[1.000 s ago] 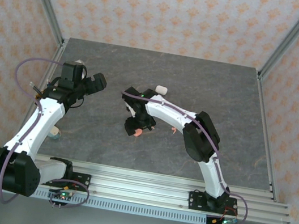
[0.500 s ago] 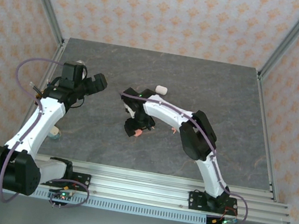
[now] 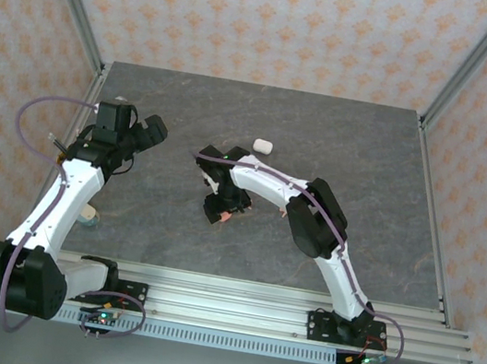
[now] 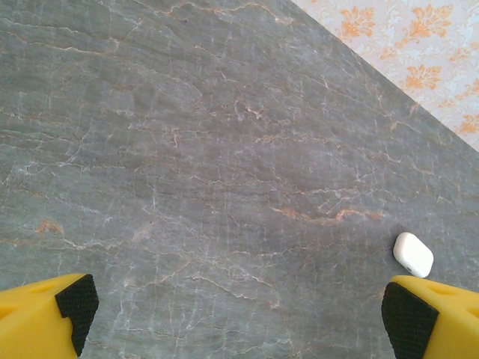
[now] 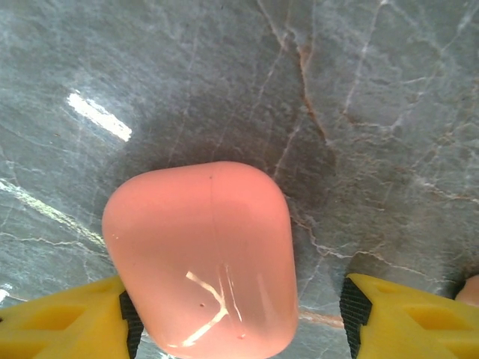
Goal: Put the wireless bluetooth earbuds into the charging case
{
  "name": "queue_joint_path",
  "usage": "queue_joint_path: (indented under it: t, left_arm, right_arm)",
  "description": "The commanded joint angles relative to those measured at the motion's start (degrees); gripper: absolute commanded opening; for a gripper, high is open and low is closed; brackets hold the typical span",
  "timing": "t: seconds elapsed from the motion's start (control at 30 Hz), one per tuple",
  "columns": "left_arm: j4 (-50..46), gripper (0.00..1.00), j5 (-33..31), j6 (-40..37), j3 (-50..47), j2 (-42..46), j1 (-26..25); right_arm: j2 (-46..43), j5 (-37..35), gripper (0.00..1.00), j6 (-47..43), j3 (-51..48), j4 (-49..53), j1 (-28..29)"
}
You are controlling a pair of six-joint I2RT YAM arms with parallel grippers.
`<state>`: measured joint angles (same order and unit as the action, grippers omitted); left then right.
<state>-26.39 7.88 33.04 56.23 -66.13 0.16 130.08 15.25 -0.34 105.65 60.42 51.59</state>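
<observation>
Grey marbled tabletop (image 3: 365, 184) runs out from the near rail where my two arms are bolted. Mid-table, my right gripper (image 5: 239, 310) straddles the coral-pink rounded plastic charging case (image 5: 202, 262), which lies flat and closed. The left pad touches its side and the right pad stands apart from it, so the jaws are released and grasp nothing. A coral-pink sliver (image 5: 471, 288) just beyond the right finger could be one of the earbuds, but it is too cropped for me to tell. Further out on the left, my left gripper (image 4: 241, 310) hangs spread wide above bare stone. Farthest, the white rounded plastic charging case (image 4: 413, 254) lies closed, well apart from the coral one.
</observation>
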Motion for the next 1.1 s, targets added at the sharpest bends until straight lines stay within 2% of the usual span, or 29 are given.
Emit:
queue_joint_path:
  t: [0.0,0.47,0.9,1.07]
  left_arm:
    - [0.19,1.00,-2.17,2.07,0.89,1.38,0.36]
    - [1.02,1.00,-1.62,3.60,-0.09,1.28,0.36]
    - [1.61,1.00,-0.85,4.10,-0.33,0.91,0.34]
    - [1.69,1.00,-0.67,4.05,-0.51,0.74,0.36]
  right_arm:
    - [1.22,-1.23,0.69,-0.75,1.07,0.10,0.22]
    - [1.75,-3.50,0.60,-0.10,1.89,-0.13,1.22]
    - [2.87,-6.20,0.60,0.34,3.07,-0.40,1.86]
    - [2.73,-6.08,0.51,0.14,2.72,-0.39,1.82]
